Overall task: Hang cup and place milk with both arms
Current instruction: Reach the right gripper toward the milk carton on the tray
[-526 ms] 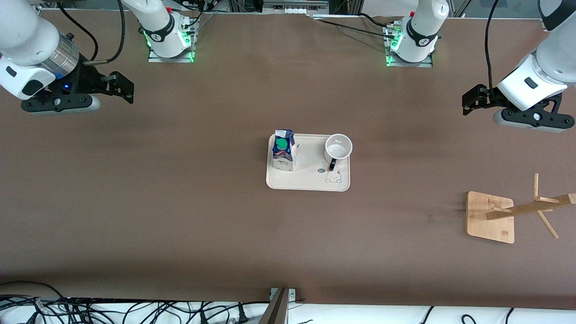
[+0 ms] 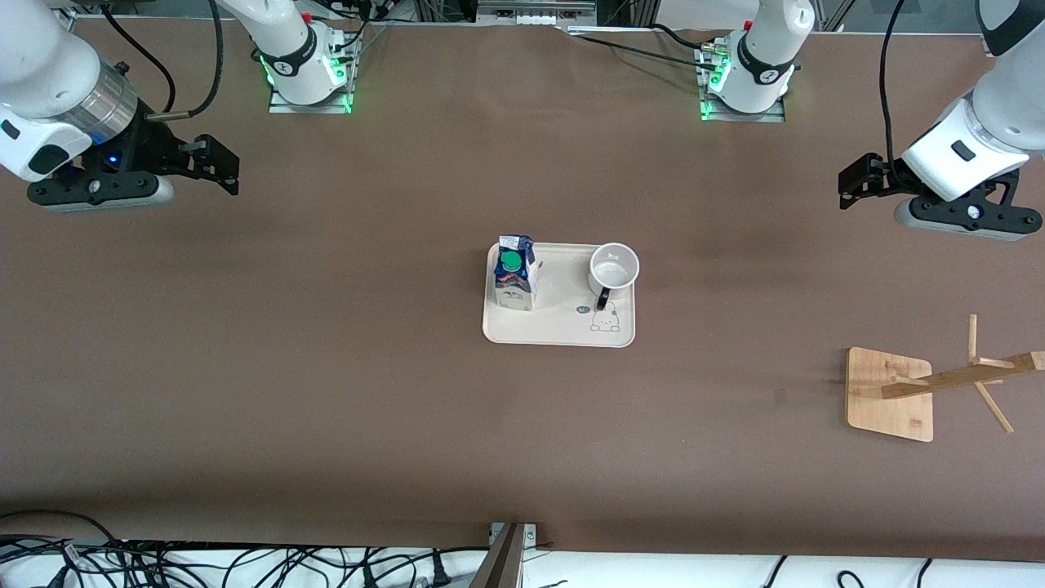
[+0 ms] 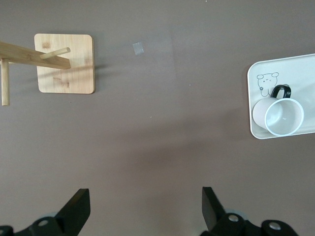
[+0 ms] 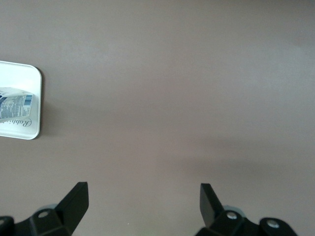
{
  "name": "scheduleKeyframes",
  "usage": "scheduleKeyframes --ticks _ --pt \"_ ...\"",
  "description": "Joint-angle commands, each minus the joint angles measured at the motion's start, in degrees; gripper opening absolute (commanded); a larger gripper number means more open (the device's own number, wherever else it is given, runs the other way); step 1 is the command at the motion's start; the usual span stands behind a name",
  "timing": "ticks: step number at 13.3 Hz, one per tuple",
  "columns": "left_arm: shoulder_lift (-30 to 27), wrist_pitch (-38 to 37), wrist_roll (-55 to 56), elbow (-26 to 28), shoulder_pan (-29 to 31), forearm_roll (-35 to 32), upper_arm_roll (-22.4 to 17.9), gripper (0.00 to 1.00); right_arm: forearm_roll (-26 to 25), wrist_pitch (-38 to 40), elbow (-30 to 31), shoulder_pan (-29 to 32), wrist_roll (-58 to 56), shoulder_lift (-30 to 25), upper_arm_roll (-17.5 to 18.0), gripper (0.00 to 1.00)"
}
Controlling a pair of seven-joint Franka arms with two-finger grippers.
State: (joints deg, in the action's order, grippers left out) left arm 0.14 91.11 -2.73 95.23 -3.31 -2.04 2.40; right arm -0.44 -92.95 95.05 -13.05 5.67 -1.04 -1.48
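Observation:
The white cup (image 2: 613, 269) stands upright on a cream tray (image 2: 555, 331) at the table's middle, its black handle toward the front camera. The blue and white milk (image 2: 515, 273) with a green cap stands on the same tray, at the right arm's end of it. My left gripper (image 2: 853, 181) is open and empty over bare table at the left arm's end. Its wrist view (image 3: 146, 204) shows the cup (image 3: 283, 117). My right gripper (image 2: 220, 163) is open and empty over bare table at the right arm's end. Its wrist view (image 4: 143, 199) shows the milk (image 4: 15, 110).
A wooden rack (image 2: 890, 394) with pegs on a square base stands at the left arm's end, nearer the front camera than the tray; it also shows in the left wrist view (image 3: 65, 64). Cables lie along the table's front edge (image 2: 245, 563).
The right arm has moved slightly toward its own end of the table and the front camera. The left arm, cup and milk have not moved.

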Motion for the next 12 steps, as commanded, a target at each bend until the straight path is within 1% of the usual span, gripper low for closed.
scheduleKeyframes --ticks 1,2,3,5,6,7,8,10,12 --pt "0.65 -1.55 -1.22 -1.81 0.06 0.01 0.06 1.0 0.27 -2.39 -1.27 -0.05 -0.57 0.6 -0.11 1.0" --pt "0.65 -1.55 -1.31 -1.89 0.06 0.01 0.06 1.0 0.18 -3.55 -1.53 -0.13 -1.27 2.25 0.24 1.0" --pt "0.65 -1.55 -1.22 -1.89 0.06 0.01 0.06 1.0 -0.08 -3.3 -1.88 -0.4 -1.28 2.45 0.42 1.0" --pt "0.65 -1.9 -1.22 -1.89 0.06 0.01 0.06 1.0 0.18 -2.33 -1.62 -0.57 -1.71 3.23 0.42 1.0" --pt "0.65 -1.99 -1.22 -1.89 0.06 0.01 0.06 1.0 0.18 -1.28 -1.53 -0.75 -2.93 5.76 0.42 1.0" --pt "0.65 -2.25 -1.31 -1.89 0.06 0.1 0.06 1.0 0.35 0.73 -2.05 -1.01 -4.6 6.13 0.42 1.0" --pt "0.65 -2.17 -1.4 -1.89 0.06 0.1 0.06 1.0 0.79 0.75 -2.15 -1.97 -5.57 6.14 0.6 1.0" --pt "0.65 -2.17 -1.4 -1.89 0.06 0.1 0.06 1.0 3.24 -0.04 -2.24 -3.9 -5.14 7.19 0.69 1.0" --pt "0.65 -2.17 -1.05 -1.98 -0.12 -0.16 0.14 1.0 7.63 -2.75 -2.24 -5.84 -1.13 9.56 0.77 1.0"
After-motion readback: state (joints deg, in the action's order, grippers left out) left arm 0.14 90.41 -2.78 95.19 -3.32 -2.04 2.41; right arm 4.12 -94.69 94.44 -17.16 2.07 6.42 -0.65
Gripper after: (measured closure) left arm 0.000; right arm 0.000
